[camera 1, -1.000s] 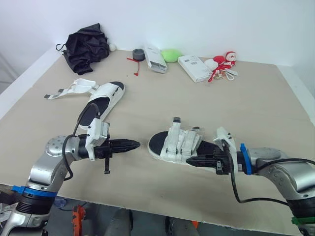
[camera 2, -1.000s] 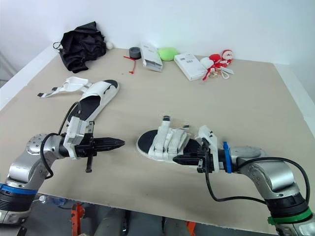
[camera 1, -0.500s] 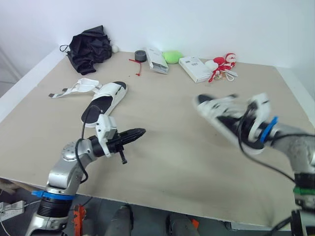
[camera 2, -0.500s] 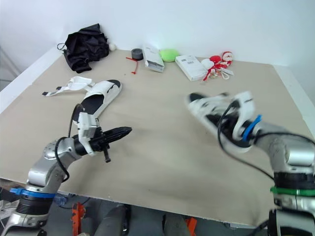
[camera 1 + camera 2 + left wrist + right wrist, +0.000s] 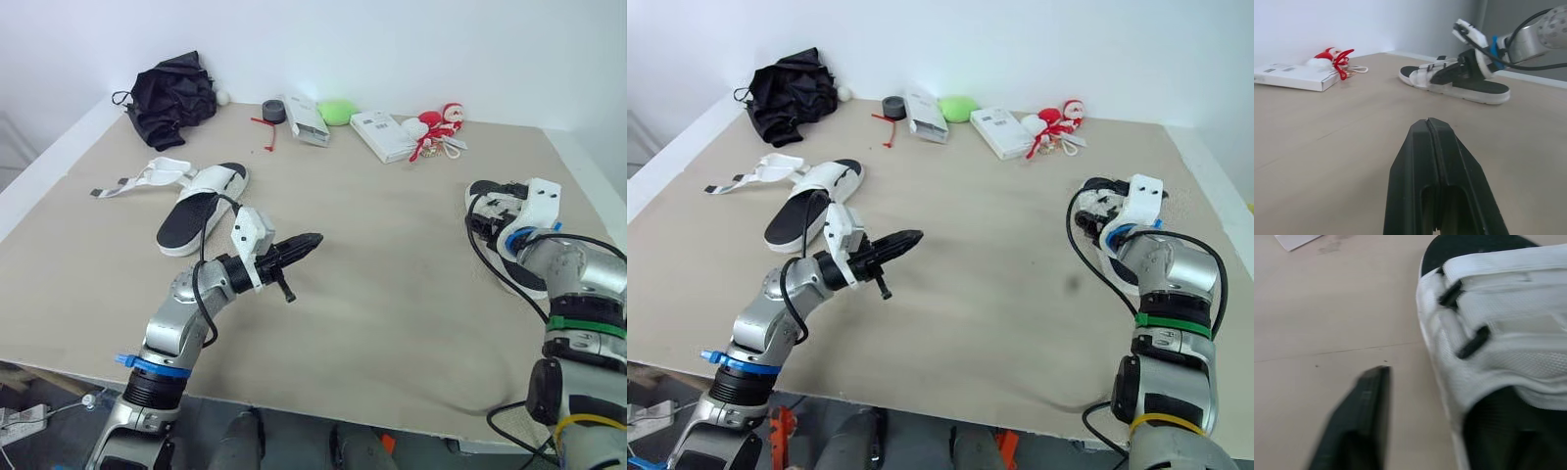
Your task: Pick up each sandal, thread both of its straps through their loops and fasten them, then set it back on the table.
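Left gripper point(image 5: 1427, 120) jaws are shut, empty, over the desk point(image 5: 392, 294); right gripper point(image 5: 482, 214) jaws are parted at the sandal point(image 5: 1498, 347) near the desk's right edge.

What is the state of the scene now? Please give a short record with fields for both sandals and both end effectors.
left end effector: shut, empty, held above the table
right end effector: at the fastened sandal; grip unclear
fastened sandal: lying near the table's right edge, both straps closed
open sandal: left part of the table, straps loose and spread out
back edge: black cloth, tape roll, red toy
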